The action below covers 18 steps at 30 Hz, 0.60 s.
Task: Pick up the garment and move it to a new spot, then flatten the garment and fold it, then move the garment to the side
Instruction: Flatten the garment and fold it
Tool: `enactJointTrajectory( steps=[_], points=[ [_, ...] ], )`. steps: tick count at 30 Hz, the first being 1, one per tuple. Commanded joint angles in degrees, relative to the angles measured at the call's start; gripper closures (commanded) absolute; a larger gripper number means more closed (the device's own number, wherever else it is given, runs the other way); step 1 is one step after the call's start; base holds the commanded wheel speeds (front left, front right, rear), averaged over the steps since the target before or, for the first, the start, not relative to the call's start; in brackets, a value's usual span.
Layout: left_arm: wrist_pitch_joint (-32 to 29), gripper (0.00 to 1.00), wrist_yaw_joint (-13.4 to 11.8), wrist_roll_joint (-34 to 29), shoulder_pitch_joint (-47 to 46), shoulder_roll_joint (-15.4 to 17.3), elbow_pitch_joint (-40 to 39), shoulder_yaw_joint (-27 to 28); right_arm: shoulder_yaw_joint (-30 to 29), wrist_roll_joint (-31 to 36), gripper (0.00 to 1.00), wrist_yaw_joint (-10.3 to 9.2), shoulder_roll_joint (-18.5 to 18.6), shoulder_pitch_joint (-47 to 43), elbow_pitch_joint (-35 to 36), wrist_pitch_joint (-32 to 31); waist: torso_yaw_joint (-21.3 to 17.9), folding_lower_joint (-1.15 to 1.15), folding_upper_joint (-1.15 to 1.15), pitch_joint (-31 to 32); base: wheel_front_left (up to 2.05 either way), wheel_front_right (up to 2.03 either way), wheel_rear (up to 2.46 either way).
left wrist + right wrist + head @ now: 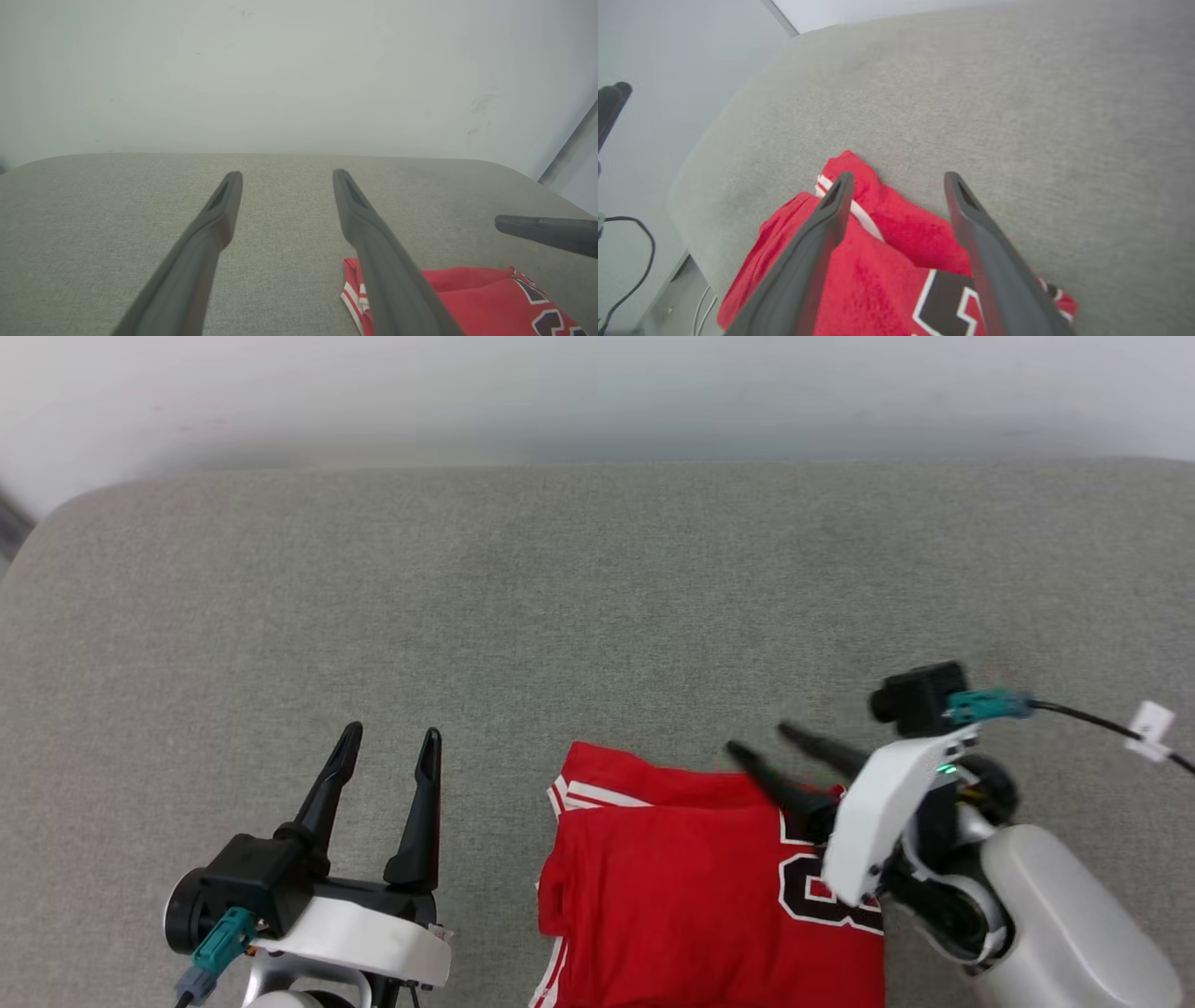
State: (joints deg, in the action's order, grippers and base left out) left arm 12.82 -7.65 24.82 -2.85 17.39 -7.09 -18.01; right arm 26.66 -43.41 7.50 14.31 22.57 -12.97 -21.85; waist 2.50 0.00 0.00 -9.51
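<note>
Right gripper (758, 737) is seen spread wide, nothing clamped, poised over the folded garment (681, 887); left gripper (390, 735) is likewise spread, empty, beside it.

Desk (597, 579) before me: grey woven fabric top, rounded corner at upper left of head frame, far edge running across upper part of frame. Garment (681, 887) lies directly on desk, lower centre of head frame, cut off by bottom edge. Red, folded, main panel fairly flat. Under-layer peeks out along top, red-and-white striped trim at its left end. More striped trim at lower left corner. Black white-outlined digit on right side. In my right wrist frame, garment sits near desk edge at lower left.
</note>
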Motion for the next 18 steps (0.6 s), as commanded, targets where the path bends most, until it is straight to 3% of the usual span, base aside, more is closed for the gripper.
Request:
enactJointTrajectory(
  steps=[1,6,12,18],
  points=[
    [0.31,0.00,-0.28,-0.03,0.48,0.20,0.05,0.18,-1.44,2.90,0.00,-0.02,0.36,0.01,-0.29,2.25,-0.63,0.00,0.00,0.54,0.00,0.00,0.00],
    [0.59,0.00,-0.91,0.37,1.44,0.33,0.43,0.77,-9.94,12.23,0.00,-0.02,0.97,-3.39,0.07,8.26,-2.23,0.00,0.00,1.58,0.00,0.00,0.00],
    [0.99,0.00,-1.43,1.11,2.83,0.49,0.87,1.97,-21.64,21.40,0.00,-0.02,-0.60,-8.64,5.95,14.00,-4.01,0.00,0.00,2.84,0.00,0.00,0.00],
    [1.47,0.00,-2.03,1.43,4.08,0.58,1.52,3.08,-27.38,27.31,0.00,-0.01,-3.09,-14.22,12.81,20.11,-4.97,0.00,0.00,4.82,0.00,0.00,0.00]
  ],
)
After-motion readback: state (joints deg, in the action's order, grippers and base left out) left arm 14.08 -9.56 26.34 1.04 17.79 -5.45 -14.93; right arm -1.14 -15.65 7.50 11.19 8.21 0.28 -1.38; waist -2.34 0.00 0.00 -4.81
